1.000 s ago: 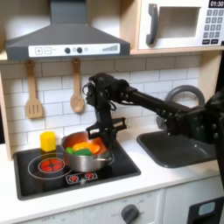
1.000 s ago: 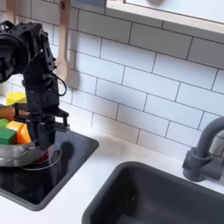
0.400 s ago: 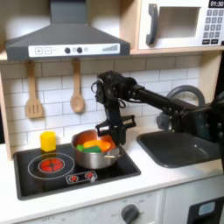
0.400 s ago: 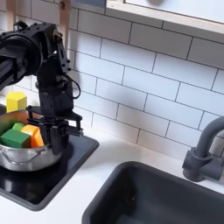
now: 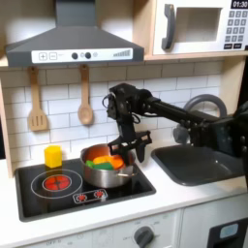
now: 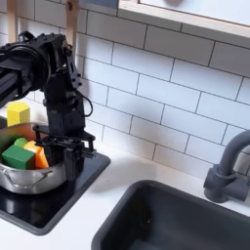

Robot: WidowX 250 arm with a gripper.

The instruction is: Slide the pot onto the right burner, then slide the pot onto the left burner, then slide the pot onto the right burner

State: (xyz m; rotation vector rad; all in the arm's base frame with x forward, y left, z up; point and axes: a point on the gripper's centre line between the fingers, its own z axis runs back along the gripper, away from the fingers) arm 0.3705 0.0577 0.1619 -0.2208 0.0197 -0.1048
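Pot: we see the pot (image 5: 105,166) on the black cooktop (image 5: 58,200), on the side toward the first exterior view's right, covering the right burner, which we cannot make out beneath it. It carries orange, green and yellow toy pieces.

Left burner: the left burner (image 5: 57,180), with its solid red centre, lies bare just beside the pot, toward the first exterior view's left.

Claw: the gripper (image 6: 66,153) hangs at the pot's rim on the sink side; we judge it to be letting go of the rim, though the contact is too small to confirm.

Nearby: a yellow cup (image 5: 52,155) stands behind the left burner, near the pot's likely path.

Risk, tipping: a high grip on a low wall could lift one edge and spill the toy food.

Risk, slipping: the shiny rim could escape the fingers mid-slide.

Risk, collision: a drifting push could nudge the cup.
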